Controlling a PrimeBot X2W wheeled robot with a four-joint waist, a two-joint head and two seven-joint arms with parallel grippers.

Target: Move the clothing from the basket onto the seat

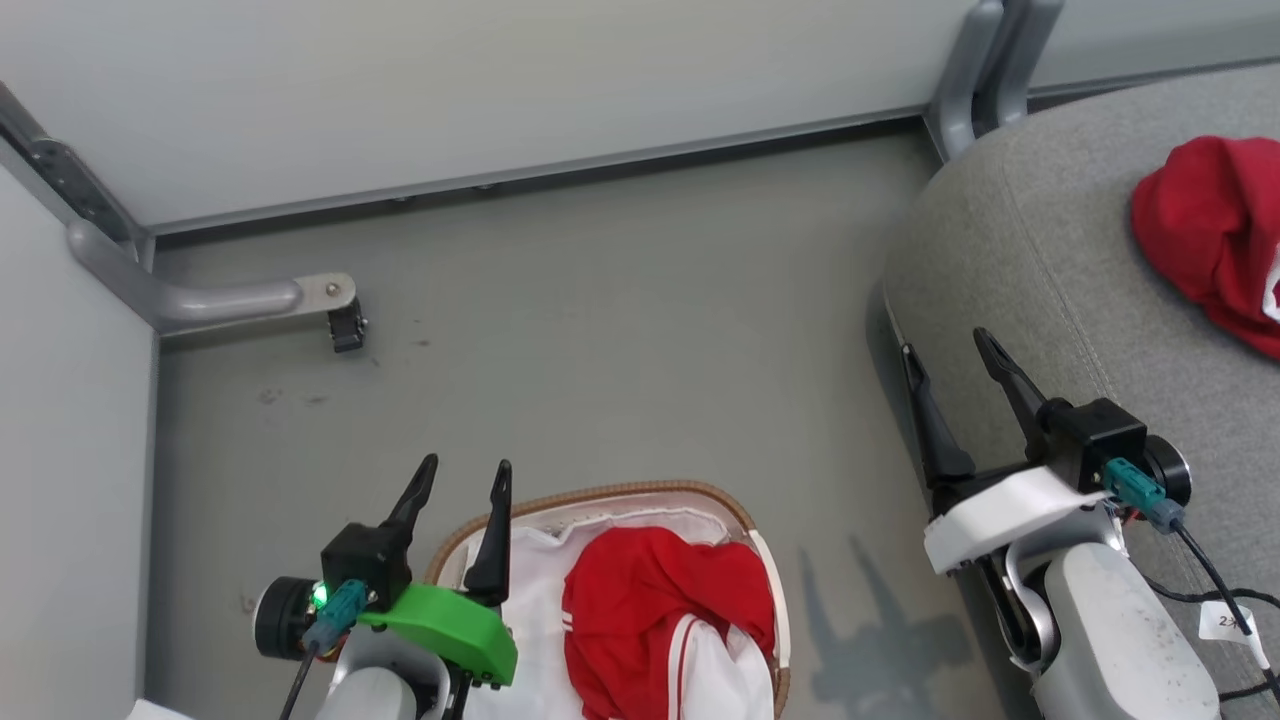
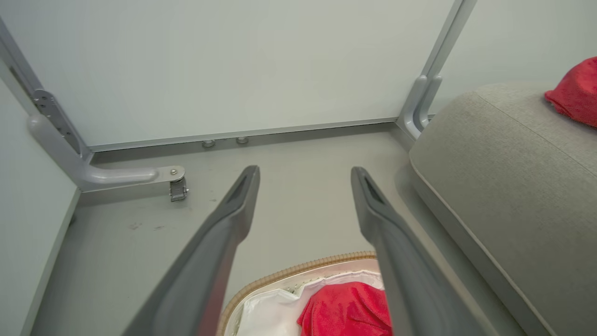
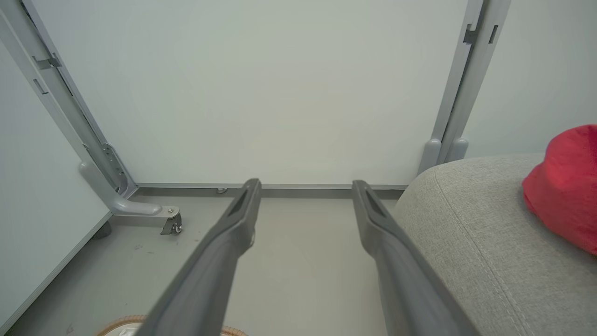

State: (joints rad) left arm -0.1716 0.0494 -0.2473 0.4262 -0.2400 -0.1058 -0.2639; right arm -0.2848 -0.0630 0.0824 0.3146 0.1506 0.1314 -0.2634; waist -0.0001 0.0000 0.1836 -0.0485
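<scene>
At your lower left, your left gripper hangs spread and empty at the rim of the basket, with red clothing lying inside. Rightward, your right gripper gapes empty at the edge of the seat, where another red garment rests.

Bright, soft, even light comes from above. The right gripper throws a pale, blurry-edged shadow on the floor. In both wrist views the near fingers go soft toward the bottom edge, and the frame post leans and bows at the side.
</scene>
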